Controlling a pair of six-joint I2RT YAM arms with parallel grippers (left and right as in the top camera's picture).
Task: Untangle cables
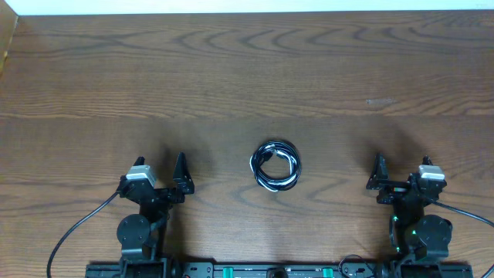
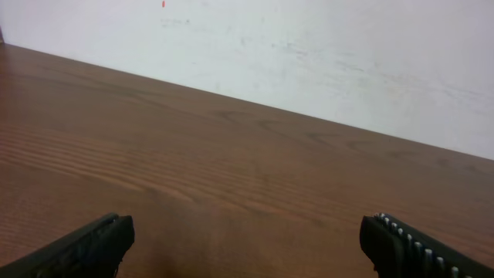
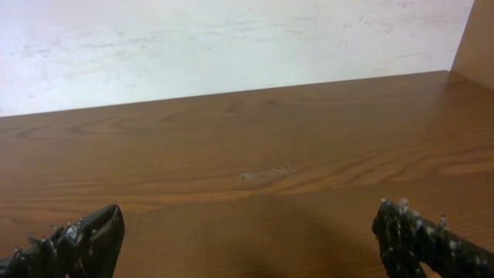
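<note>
The cables lie coiled together in one small ring, black and white strands mixed, at the middle of the wooden table near its front. My left gripper sits to the left of the coil, open and empty. My right gripper sits to the right of the coil, open and empty. Both are well apart from the coil. In the left wrist view the open fingers frame bare wood. In the right wrist view the open fingers also frame bare wood. The cables do not show in either wrist view.
A white wall runs along the table's far edge. A wooden side panel stands at the far right corner. A small pale scuff marks the wood. A thick black arm wire trails from the left gripper.
</note>
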